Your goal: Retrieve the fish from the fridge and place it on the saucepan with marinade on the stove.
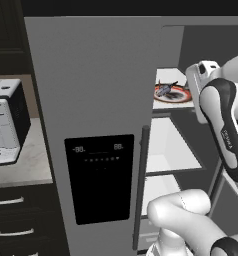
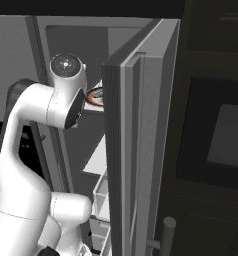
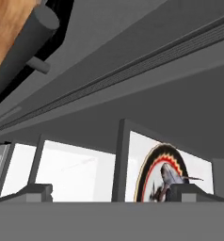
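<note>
Reaching ahead with gripper (image 3: 111,192) fingers spread wide, straddle the fish (image 3: 166,181) on its plate (image 3: 149,174), avoiding the rim.

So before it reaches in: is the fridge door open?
Open. The right door is swung wide, baring white shelves and the fish on its plate.

Open fridge (image 2: 136,150) door beside arm (image 2: 41,130)

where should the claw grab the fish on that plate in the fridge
Grip the fish across its slender body, between head and tail. It lies flat on the red-rimmed plate on a fridge shelf, so probably come in through the open door, angled down. The claw is open.
</note>
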You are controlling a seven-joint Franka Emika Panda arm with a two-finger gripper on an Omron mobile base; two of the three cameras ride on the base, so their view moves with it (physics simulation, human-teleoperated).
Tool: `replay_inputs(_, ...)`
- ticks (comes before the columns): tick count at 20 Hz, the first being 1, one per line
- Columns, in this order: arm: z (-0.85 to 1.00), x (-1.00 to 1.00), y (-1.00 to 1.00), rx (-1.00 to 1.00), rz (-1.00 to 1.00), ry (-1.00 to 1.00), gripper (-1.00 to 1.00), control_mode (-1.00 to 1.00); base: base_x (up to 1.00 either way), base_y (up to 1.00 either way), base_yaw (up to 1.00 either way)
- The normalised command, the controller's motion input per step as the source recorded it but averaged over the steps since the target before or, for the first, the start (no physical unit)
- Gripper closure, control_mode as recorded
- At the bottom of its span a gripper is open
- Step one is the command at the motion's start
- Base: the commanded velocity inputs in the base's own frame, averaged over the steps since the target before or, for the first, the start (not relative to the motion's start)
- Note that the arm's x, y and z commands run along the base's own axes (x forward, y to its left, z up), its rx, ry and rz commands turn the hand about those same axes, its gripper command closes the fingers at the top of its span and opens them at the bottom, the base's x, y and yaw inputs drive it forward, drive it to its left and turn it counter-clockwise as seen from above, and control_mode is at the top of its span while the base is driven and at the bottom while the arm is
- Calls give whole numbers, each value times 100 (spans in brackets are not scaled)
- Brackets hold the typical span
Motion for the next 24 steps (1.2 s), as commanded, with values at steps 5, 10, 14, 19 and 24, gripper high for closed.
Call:
replay_inputs(5, -1, 14, -14, -1, 4, 0, -100, -100, 0, 0, 0)
replay_inputs(10, 0, 21, -21, 0, 4, 0, -100, -100, 0, 0, 0)
replay_inputs(14, 0, 43, -6, 0, 2, 1, -100, -100, 0, 0, 0)
replay_inputs(19, 0, 55, 0, 0, 1, 4, -100, -100, 0, 0, 0)
replay_inputs(24, 0, 37, -8, 0, 5, 2, -100, -100, 0, 0, 0)
